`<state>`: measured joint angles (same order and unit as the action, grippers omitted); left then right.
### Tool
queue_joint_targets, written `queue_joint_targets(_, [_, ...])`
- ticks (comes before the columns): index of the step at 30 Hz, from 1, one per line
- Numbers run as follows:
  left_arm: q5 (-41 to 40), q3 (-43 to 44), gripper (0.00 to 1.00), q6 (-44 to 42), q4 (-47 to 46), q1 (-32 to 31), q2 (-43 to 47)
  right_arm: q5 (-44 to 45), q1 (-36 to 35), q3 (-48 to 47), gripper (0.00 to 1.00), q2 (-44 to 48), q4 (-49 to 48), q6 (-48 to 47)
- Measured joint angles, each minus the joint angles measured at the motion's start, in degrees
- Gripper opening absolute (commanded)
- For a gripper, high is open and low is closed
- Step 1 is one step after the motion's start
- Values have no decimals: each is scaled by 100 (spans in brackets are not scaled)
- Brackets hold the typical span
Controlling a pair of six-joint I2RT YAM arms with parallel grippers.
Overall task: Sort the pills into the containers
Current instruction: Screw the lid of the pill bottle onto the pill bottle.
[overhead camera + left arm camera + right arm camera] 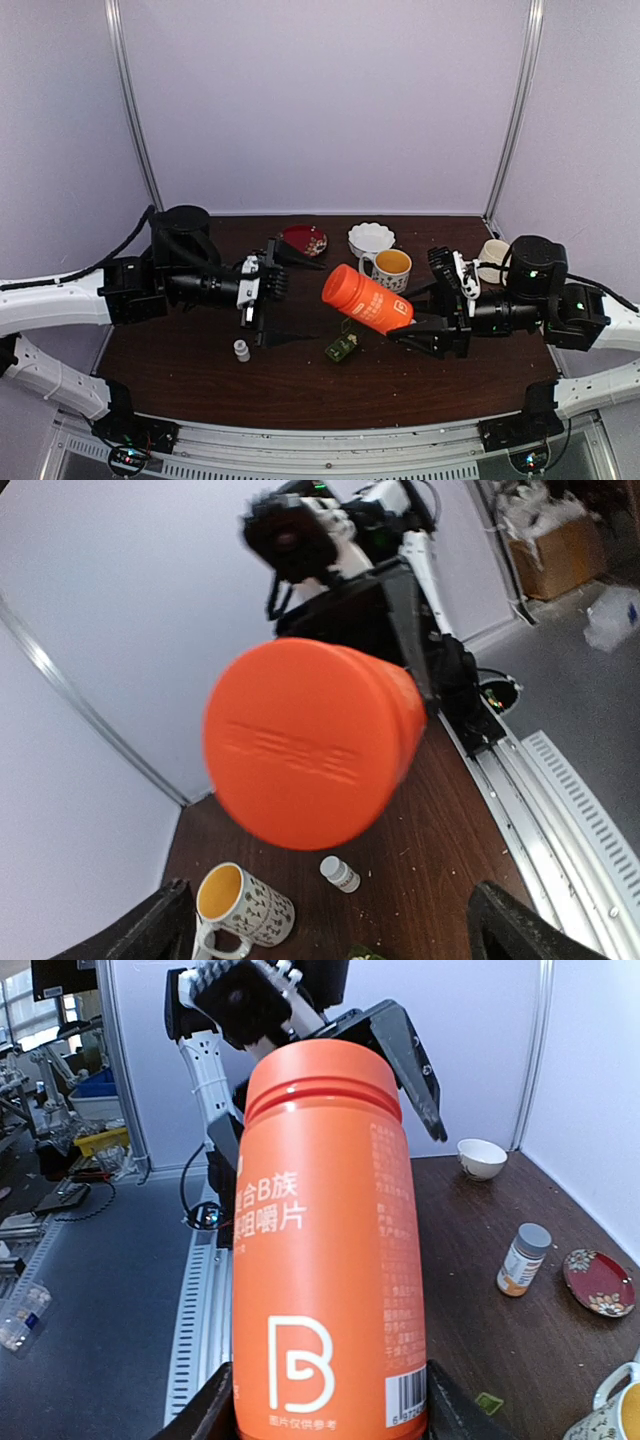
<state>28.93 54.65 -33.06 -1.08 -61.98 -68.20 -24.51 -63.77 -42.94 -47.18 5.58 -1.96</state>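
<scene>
- Edges and clearance: I see the table [300, 390] closed in by pale walls at the back and both sides, with a metal post [133, 110] at each rear corner. The near edge ends at a slotted rail [350, 452]. Open brown surface runs along the near half, while the back strip is crowded.
- The left gripper [314, 302] has its jaws spread wide and holds nothing. The capped end of the orange bottle [365, 298] faces into the gap, and I see no contact in the left wrist view.
- The right gripper [412, 320] is clamped on the base end of the orange bottle, which hangs tilted above the table with its cap toward the left arm.
- The pill box [342, 347] lies on the table just to the near side of the bottle, between the two grippers and touched by neither. I cannot tell which lids stand open.
- The pills are too small for me to make out in any view.
- Surface, rear: a red plate [304, 240], a white bowl [371, 238] and a patterned mug [390, 268] with an orange inside sit close together behind the bottle. A pale cup [492, 258] sits beside the right arm.
- Surface, near left: a small white bottle [241, 350] stands upright under the left wrist, apart from the pill box.
- Room: beyond the rail the wrist views show grey floor, boxes and benches, all blurred.
</scene>
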Motion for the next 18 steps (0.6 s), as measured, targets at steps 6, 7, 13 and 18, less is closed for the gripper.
queue_joint_targets(6, [-1368, 715, 98, 2531, 514, 17, 39, 787, -2, 22, 0, 221, 107, -573])
queue_joint_targets(7, [-1484, 815, 97, 2868, 568, 48, 42, 925, -13, 37, 0, 258, 83, -671])
queue_joint_targets(13, [-1394, 857, 97, 4795, 605, 330, 168, 1757, -131, 94, 0, 232, -87, -1239])
queue_joint_targets(18, [-807, 857, 97, 6183, 638, 557, 151, 2286, -352, 92, 0, -22, -151, -1672])
